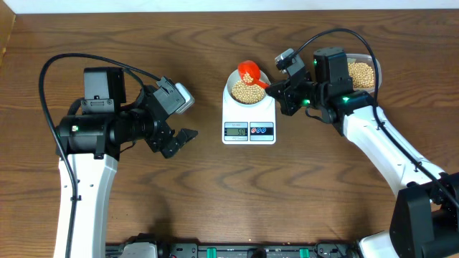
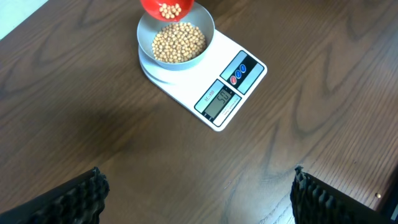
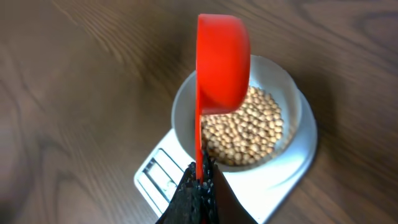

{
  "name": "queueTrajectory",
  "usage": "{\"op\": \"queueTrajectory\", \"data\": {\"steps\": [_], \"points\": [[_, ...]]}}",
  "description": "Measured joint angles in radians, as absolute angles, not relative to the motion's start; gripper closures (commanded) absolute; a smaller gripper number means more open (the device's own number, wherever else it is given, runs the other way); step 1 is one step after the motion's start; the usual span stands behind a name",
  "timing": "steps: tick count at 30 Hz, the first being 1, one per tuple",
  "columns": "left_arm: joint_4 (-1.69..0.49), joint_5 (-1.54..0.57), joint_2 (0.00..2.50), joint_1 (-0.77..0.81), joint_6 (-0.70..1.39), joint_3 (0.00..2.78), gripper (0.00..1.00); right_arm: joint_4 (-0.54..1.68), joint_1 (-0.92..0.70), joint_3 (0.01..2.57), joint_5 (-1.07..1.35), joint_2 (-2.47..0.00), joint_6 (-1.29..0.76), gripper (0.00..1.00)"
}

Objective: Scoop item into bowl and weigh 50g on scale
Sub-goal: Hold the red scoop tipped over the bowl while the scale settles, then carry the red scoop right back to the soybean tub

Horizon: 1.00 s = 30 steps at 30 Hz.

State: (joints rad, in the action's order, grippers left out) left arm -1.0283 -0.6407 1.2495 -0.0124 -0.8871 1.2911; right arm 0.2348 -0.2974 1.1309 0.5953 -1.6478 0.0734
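My right gripper (image 1: 276, 89) is clamped shut on the handle of a red scoop (image 1: 249, 71), seen from overhead near the middle of the wooden table (image 1: 215, 201). The scoop's cup hangs over the far rim of the pale bowl (image 1: 231, 84), just to the left of the gripper's fingertips. In the right wrist view, the scoop (image 3: 222, 62) is turned on its side directly above the bowl (image 3: 292, 93), its thin handle running down into the closed black fingers (image 3: 200, 190). The left wrist view shows a few beans lying in the scoop's mouth (image 2: 168, 8).

The beans (image 1: 248, 92) fill the bottom of the bowl in a tan heap. The bowl sits on the far end of the white scale (image 1: 237, 115), whose display (image 2: 219, 99) and three round buttons face my side of the table. The digits read 50.

A clear tub (image 1: 364, 74) holding more beans stands behind the right arm, at the table's far right.

My left gripper (image 1: 188, 117) hovers with its jaws wide apart and holding nothing, well to the left of the scale.
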Motion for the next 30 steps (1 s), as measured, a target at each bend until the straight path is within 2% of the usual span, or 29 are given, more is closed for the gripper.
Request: {"op": "queueTrajectory", "data": {"steps": [11, 20, 30], "points": [[-1.028, -0.641, 1.250, -0.012, -0.887, 1.291, 0.04, 0.213, -0.158, 1.131, 0.645, -1.648, 0.011, 0.99], [-1.028, -0.641, 1.250, -0.012, -0.887, 1.291, 0.04, 0.274, 0.027, 1.131, 0.663, -1.571, 0.015, 0.99], [-1.028, -0.641, 1.250, -0.012, -0.887, 1.291, 0.04, 0.457, 0.147, 1.131, 0.462, -1.496, 0.089, 0.99]]}}
